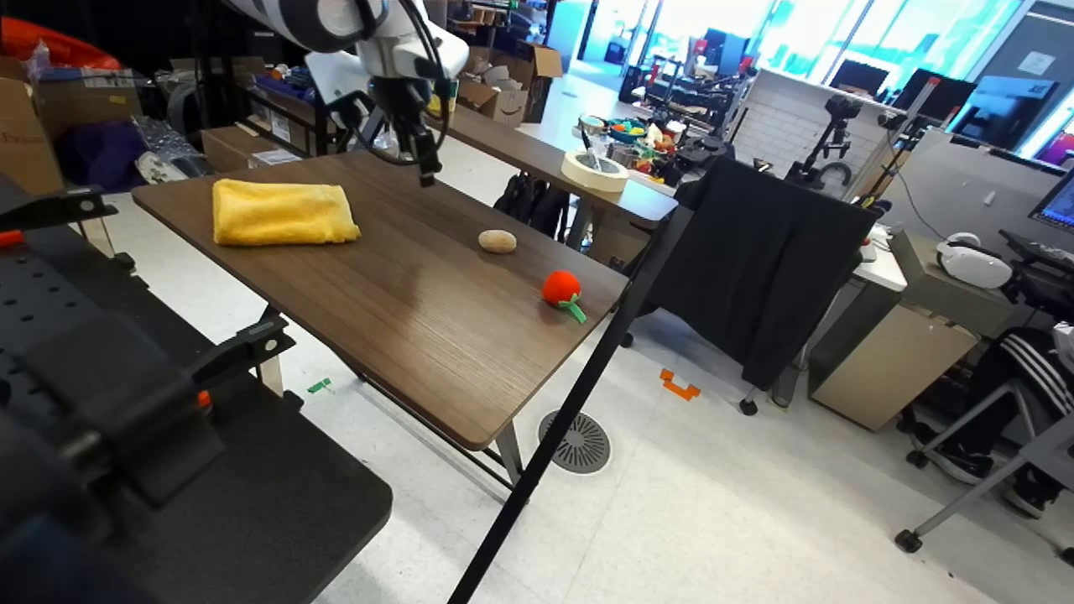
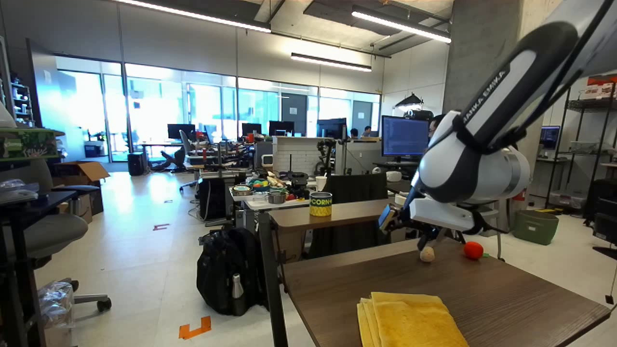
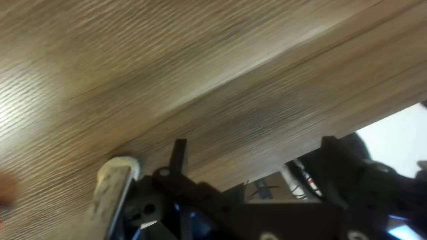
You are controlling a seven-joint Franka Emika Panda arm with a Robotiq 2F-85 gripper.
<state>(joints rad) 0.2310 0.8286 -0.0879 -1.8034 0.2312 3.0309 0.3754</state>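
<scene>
Wrist view has my black two-fingered pincer (image 3: 254,141) with its fingers spread wide, the brown wood-grain table (image 3: 213,66) showing between them. I hang over that surface, and near me lies a small beige oval lump (image 1: 497,242), apart from my fingertips in an exterior view and close to a long edge of the table. Farther along, near the corner, lies a round red-orange ball (image 1: 560,288) with a green strip. Toward the opposite end lies a folded yellow cloth towel (image 1: 281,212). Past that long edge stands a second brown table (image 1: 520,149), bearing a cylindrical yellow-labelled can (image 2: 320,207) lettered CORN and a thick roll of cream tape (image 1: 594,178). A black fabric backpack (image 2: 229,270) sits on the pale floor (image 2: 144,241).
</scene>
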